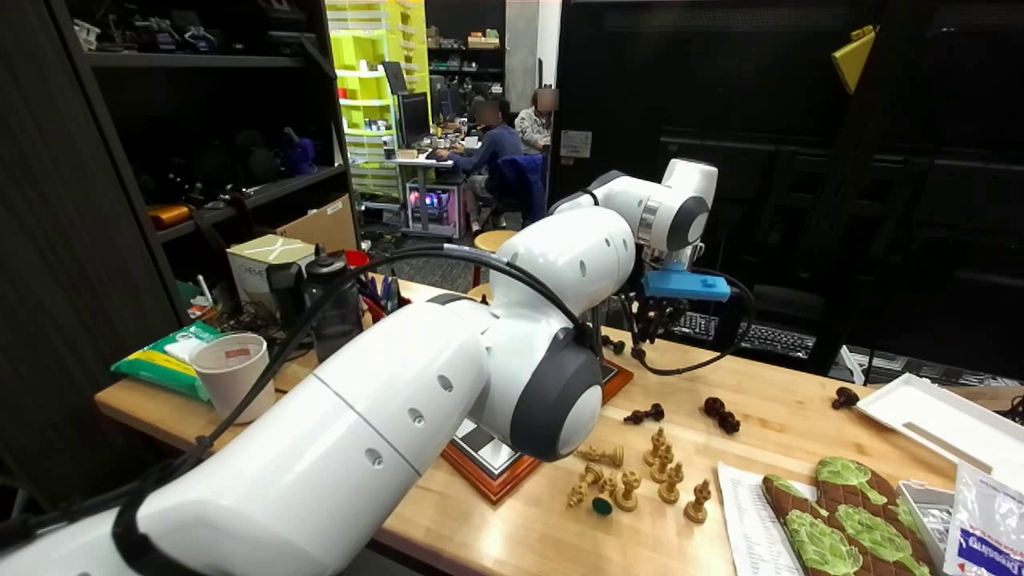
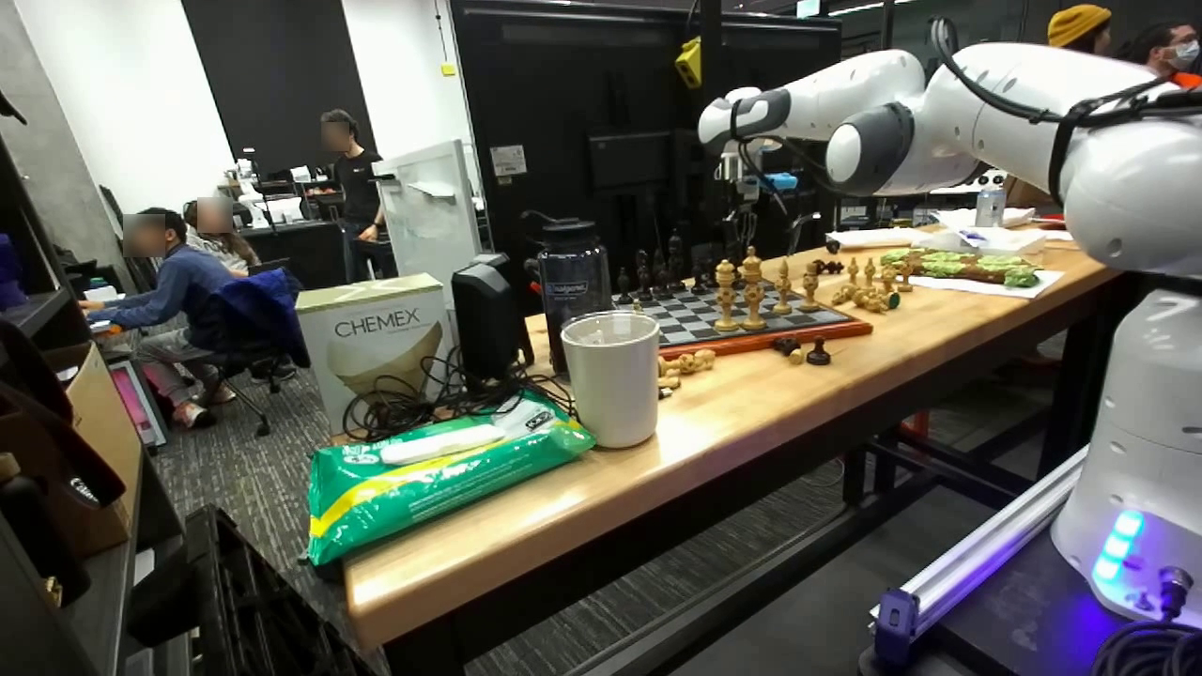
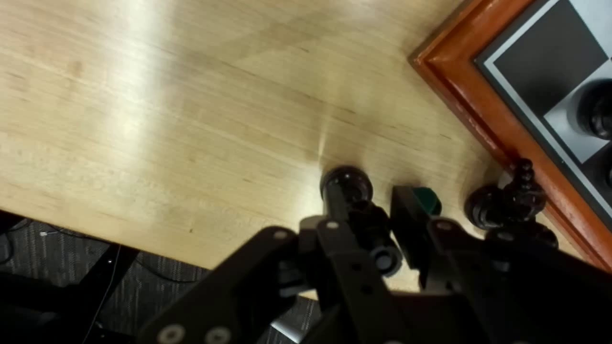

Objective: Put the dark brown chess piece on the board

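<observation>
Table [image 1: 552,536]: glossy pale wood.
Arm [image 1: 432,384]: outstretched, far end pointing down.
Fingers [image 3: 405,225]: parted, dark piece [image 3: 369,220] between or below; grip unclear.
Board [image 3: 472,93]: cut off in the wrist view.

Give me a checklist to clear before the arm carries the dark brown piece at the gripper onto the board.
1. A dark brown piece between the fingers of the gripper: ok, in the wrist view.
2. Firm grip: cannot tell; the contact is hidden.
3. Elbow room: not ok; a green base shows right beside one finger, with another dark piece by the board's frame.
4. Gripper above the board: not ok; it is beside it, over the table.
5. Free square: ok; the dark corner square looks bare in the wrist view.
</observation>
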`<state>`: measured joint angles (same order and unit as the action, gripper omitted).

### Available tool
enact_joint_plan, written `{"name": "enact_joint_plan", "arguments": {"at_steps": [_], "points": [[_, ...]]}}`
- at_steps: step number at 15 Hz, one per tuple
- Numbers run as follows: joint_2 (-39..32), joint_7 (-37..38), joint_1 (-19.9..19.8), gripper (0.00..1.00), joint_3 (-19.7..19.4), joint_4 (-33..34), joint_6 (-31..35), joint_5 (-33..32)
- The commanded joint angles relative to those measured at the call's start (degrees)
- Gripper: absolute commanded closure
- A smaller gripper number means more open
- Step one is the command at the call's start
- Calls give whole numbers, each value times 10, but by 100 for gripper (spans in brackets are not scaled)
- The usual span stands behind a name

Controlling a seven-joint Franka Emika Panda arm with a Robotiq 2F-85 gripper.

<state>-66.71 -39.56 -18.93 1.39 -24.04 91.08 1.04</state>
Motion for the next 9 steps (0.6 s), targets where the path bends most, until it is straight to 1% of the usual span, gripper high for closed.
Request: {"name": "enact_joint_plan", "arguments": {"at_steps": [1, 2, 9], "points": [[13, -10, -5, 96, 1, -12, -2, 0], [16, -10, -5, 93, -2, -11, -6, -3], [40, -6, 3, 93, -16, -3, -25, -19]]}}
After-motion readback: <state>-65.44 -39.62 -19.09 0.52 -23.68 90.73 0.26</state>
